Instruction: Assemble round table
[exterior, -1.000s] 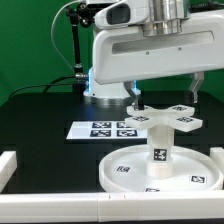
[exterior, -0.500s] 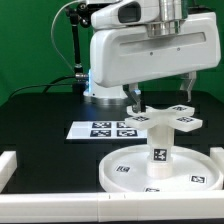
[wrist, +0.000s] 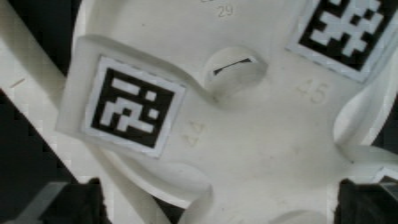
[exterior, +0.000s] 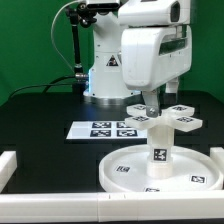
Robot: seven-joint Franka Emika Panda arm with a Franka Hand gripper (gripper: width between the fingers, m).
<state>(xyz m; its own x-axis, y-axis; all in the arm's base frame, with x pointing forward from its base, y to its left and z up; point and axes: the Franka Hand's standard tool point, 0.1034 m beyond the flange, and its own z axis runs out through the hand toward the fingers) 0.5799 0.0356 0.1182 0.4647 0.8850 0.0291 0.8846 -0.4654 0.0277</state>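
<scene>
The large rimmed disc [exterior: 160,172] lies on the black table at the front right. The short cylinder leg [exterior: 158,146] stands upright in its centre socket. The cross-shaped foot [exterior: 163,118] sits on top of the leg, tags up. My gripper [exterior: 151,103] hangs straight down over the foot's hub, turned narrow side to the camera. In the wrist view the foot [wrist: 231,130] fills the picture. My gripper [wrist: 217,200] has its dark fingers [wrist: 71,200] wide apart, one on each side of the foot, jaws open.
The marker board [exterior: 103,129] lies flat behind the disc toward the exterior view's left. A white rail [exterior: 8,165] stands at the exterior view's left edge and a white front wall [exterior: 60,205] runs along the near edge. The robot base [exterior: 105,75] stands behind.
My hand has turned about a sixth of a turn over the foot, from broad side to narrow side. The foot, the leg and the disc look unmoved.
</scene>
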